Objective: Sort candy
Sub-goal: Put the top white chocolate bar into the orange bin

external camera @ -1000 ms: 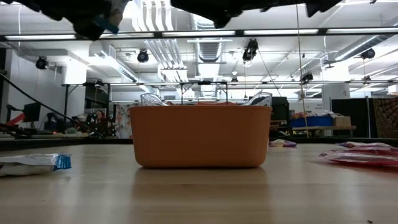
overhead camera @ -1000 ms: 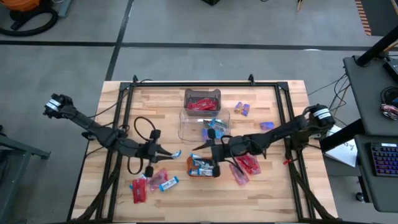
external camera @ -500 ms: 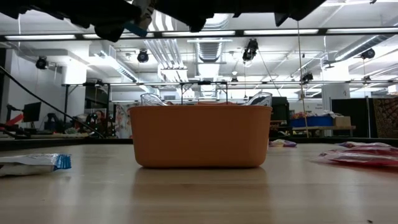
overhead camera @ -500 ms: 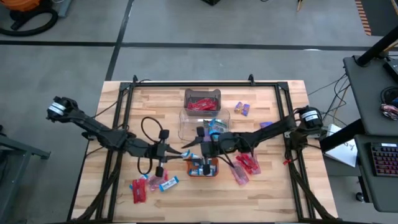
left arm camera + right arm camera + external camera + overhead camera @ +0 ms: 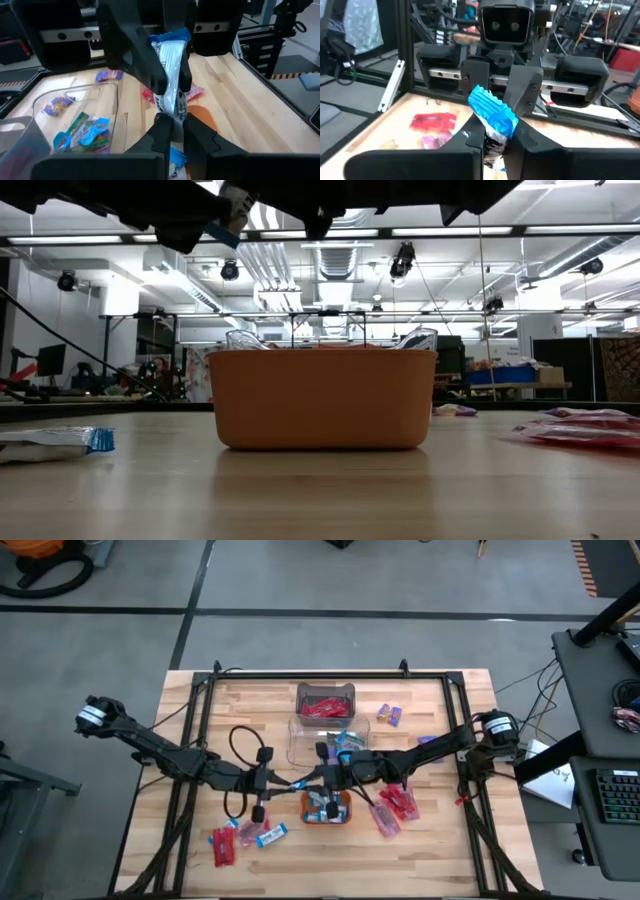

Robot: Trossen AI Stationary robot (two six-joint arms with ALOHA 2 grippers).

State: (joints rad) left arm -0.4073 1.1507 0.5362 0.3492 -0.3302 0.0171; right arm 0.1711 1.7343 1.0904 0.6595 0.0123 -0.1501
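A blue-and-white candy bar (image 5: pixel 170 70) hangs in the air above the small orange tray (image 5: pixel 326 808), which holds more candy. My left gripper (image 5: pixel 171 120) and my right gripper (image 5: pixel 492 132) meet nose to nose over the tray's far-left corner (image 5: pixel 305 783), each shut on this bar. Loose red and blue-white candy (image 5: pixel 245 835) lies near left, red candy (image 5: pixel 395 808) lies right of the tray, and purple candy (image 5: pixel 390 715) lies at the far right. My left gripper pinches the bar's white part near one end (image 5: pixel 169 111) between its two fingers, coming level from the table's left. The bar stands clear of the tray. My right gripper pinches the bar just behind its blue crimped end (image 5: pixel 492 116), coming level from the table's right. In the left wrist view its fingers (image 5: pixel 145 65) flank the bar's far part.
Two clear bins stand behind the tray: the far one (image 5: pixel 325 700) holds red candy, and the nearer one (image 5: pixel 330 740) holds blue and purple pieces. A black frame (image 5: pixel 200 720) runs round the table. In the low view the tray (image 5: pixel 322 400) stands mid-table.
My left gripper has carried the bar toward the table's right, from beside the tray to over its far-left corner. My right gripper has moved toward the table's left to meet it, so the two now stand nose to nose at the bar.
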